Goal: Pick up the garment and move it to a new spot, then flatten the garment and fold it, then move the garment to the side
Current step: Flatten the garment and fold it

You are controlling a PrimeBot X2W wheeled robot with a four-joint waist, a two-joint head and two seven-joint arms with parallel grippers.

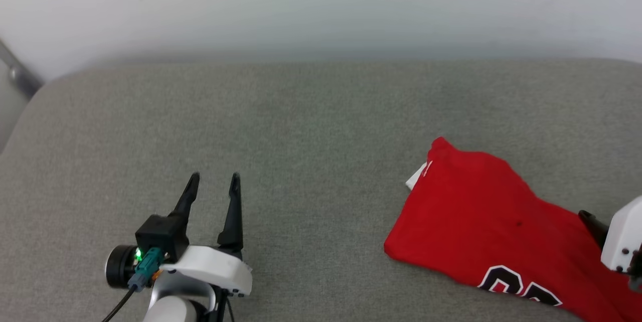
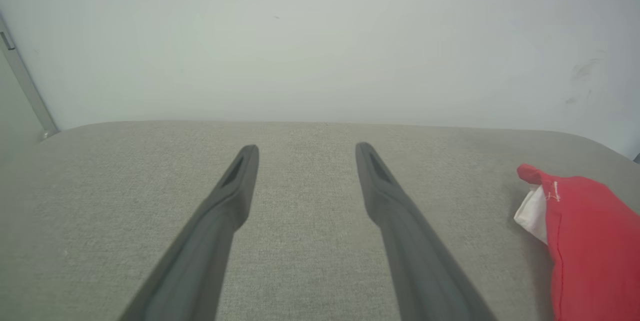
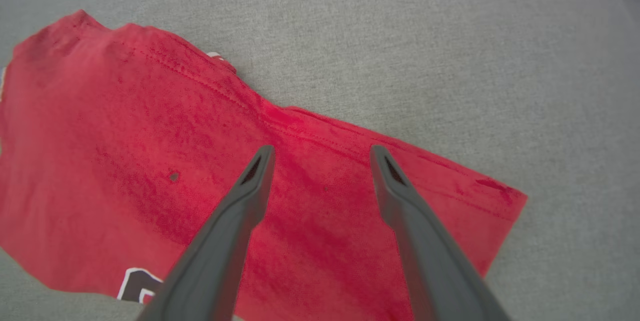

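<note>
The garment, a red jersey, lies folded on the grey padded surface at the lower right of the head view. Part of a black, white-edged number shows near its front edge, and a bit of white sleeve sticks out at its far left corner. My right gripper hovers open over the garment's red cloth with nothing between its fingers. One of its dark fingers shows at the right edge of the head view. My left gripper stands open and empty over bare surface, well left of the garment.
The grey padded surface runs wide to the left and behind the garment. A pale wall stands right behind its rounded far edge. A metal post leans at the far left corner.
</note>
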